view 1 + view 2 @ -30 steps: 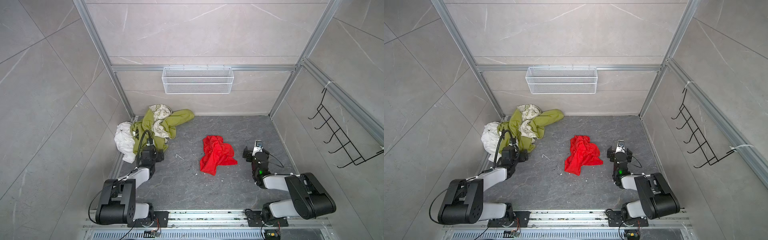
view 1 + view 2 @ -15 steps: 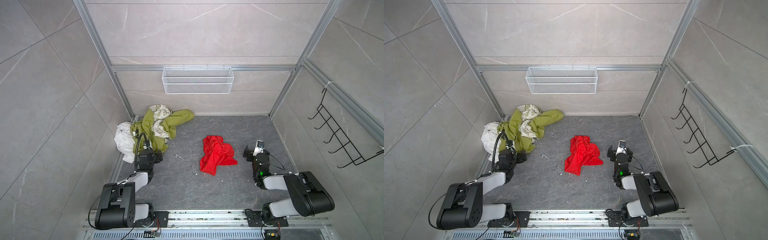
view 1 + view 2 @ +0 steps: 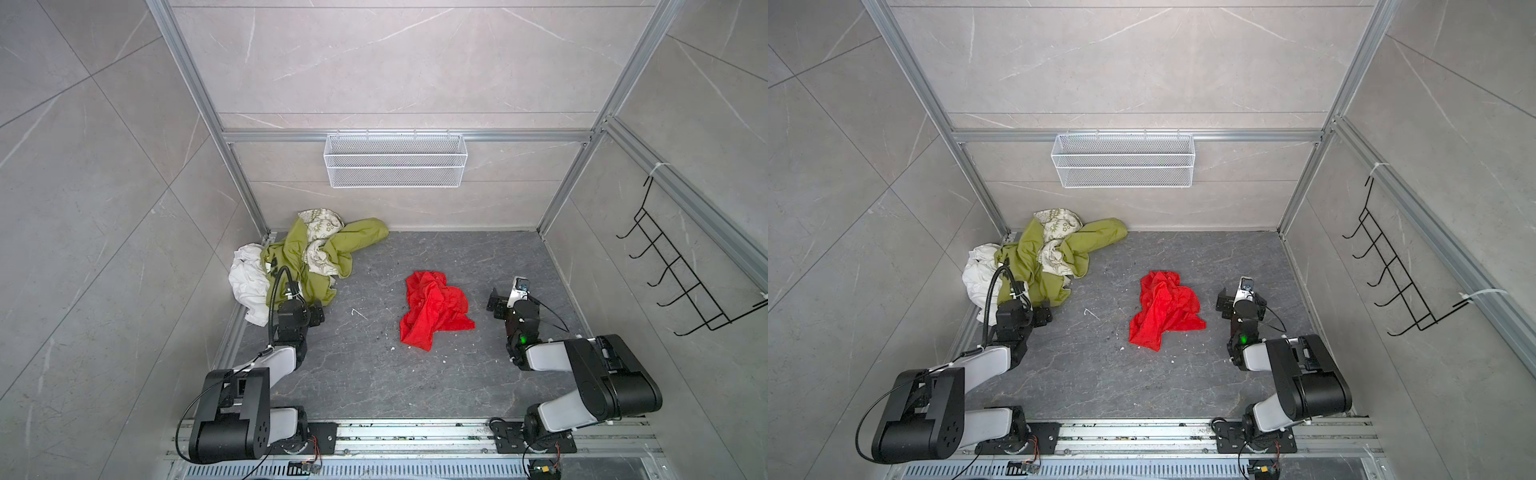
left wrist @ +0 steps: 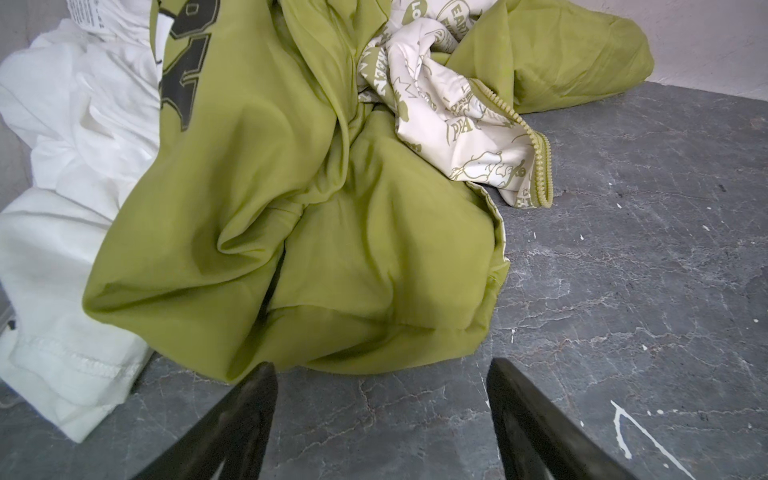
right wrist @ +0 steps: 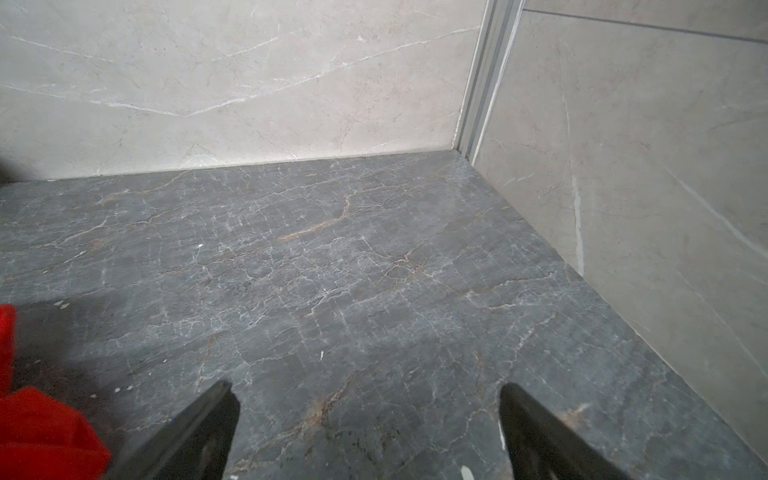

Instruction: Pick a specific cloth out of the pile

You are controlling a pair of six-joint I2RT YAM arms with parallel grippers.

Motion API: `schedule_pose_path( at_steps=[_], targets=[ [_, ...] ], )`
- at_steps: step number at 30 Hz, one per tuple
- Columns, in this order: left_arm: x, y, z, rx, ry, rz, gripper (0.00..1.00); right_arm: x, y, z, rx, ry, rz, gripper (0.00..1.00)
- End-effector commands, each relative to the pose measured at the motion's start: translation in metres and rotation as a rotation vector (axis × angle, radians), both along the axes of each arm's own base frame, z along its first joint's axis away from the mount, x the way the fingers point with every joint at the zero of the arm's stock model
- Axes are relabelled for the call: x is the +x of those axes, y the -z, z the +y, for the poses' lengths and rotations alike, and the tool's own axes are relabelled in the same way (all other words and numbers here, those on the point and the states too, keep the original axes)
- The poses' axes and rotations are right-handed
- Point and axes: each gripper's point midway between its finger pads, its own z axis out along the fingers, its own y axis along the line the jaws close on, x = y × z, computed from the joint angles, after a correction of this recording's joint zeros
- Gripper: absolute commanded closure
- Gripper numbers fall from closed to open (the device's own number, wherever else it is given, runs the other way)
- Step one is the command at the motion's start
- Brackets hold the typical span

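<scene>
Floor (image 3: 374, 374): dark grey marble-look slab with scattered white specks.

Pile (image 3: 299, 257): sits in the back-left corner. An olive-green garment (image 4: 291, 208) with a dark block print is on top. A white cloth (image 4: 62, 187) is bunched against the left wall. Cream printed fabric (image 4: 449, 104) is tangled into the green.

Red cloth (image 3: 432, 311) (image 3: 1163, 309): plain bright red, no print, crumpled into soft folds with one flap trailing toward the front. It lies alone on open floor at mid-cell, well apart from the pile and between the two arms, nearer the right one. Its edge shows in the right wrist view (image 5: 37, 424).

Left gripper (image 4: 380, 372): jaws spread wide, nothing between them, tips over bare floor just short of the green hem.

Right gripper (image 5: 365, 386): jaws spread wide, holding nothing, low over bare floor, with the red cloth just off to its side.
</scene>
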Motion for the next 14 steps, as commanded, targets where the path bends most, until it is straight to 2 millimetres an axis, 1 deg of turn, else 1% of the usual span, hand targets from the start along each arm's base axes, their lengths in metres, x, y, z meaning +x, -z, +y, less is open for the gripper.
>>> schedule_pose_path(
  at_steps=[1, 4, 5, 6, 7, 8, 10, 14],
  targets=[
    [0.011, -0.022, 0.007, 0.085, 0.005, -0.123, 0.12, 0.002, 0.004, 0.003, 0.015, -0.013, 0.017, 0.00],
    [0.015, -0.009, 0.010, 0.084, -0.005, -0.132, 0.12, 0.002, 0.005, 0.003, 0.015, -0.014, 0.020, 0.00],
    [0.012, -0.003, 0.016, 0.081, -0.037, -0.152, 0.10, 0.004, 0.006, 0.005, 0.020, -0.025, 0.029, 0.00],
    [0.013, -0.003, 0.018, 0.080, -0.049, -0.172, 0.08, 0.006, 0.007, 0.007, 0.016, -0.032, 0.037, 0.00],
    [0.016, 0.001, 0.018, 0.083, -0.041, -0.143, 0.08, 0.008, 0.008, 0.016, 0.020, -0.090, 0.048, 0.00],
    [0.019, 0.003, 0.018, 0.079, -0.041, -0.107, 0.08, 0.009, 0.010, 0.018, 0.021, -0.106, 0.058, 0.00],
    [0.019, 0.000, 0.018, 0.078, -0.040, -0.130, 0.06, 0.009, 0.009, 0.018, 0.025, -0.107, 0.056, 0.00],
    [0.019, 0.002, 0.022, 0.068, -0.057, -0.114, 0.02, 0.007, 0.008, 0.017, 0.032, -0.109, 0.048, 0.00]
  ],
)
